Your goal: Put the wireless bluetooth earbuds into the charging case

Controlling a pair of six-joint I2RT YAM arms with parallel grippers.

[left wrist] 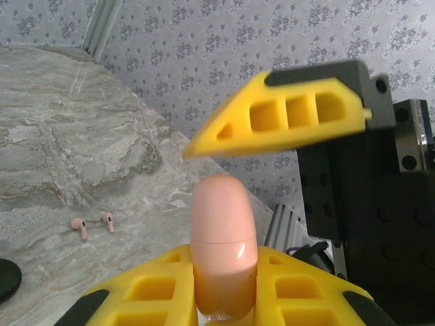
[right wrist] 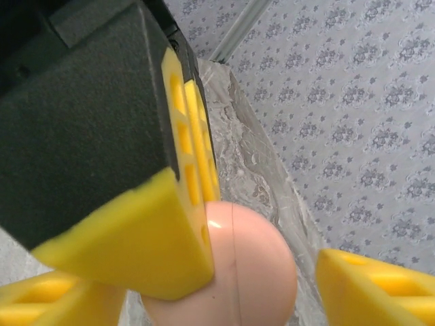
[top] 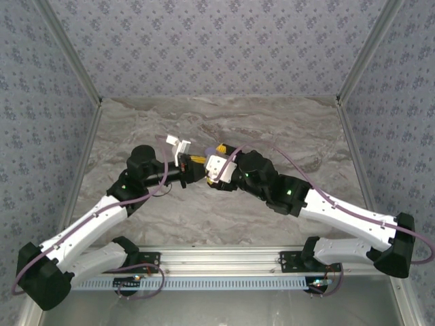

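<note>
Two pale pink earbuds [left wrist: 80, 229] lie on the table [left wrist: 61, 142], left of my left gripper [left wrist: 224, 275], which clamps the pink charging case [left wrist: 224, 217]; my right gripper [right wrist: 221, 292] stands spread wide around that case.

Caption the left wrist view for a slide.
Left pincer grips the pink case; two pale pink earbuds lie on the marble table.

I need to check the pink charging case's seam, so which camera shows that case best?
Left wrist: the pink charging case stands nearly whole, seam visible, held by the left gripper. Right wrist shows its rounded side, half behind a yellow finger. In the top view it is too small to tell.
</note>
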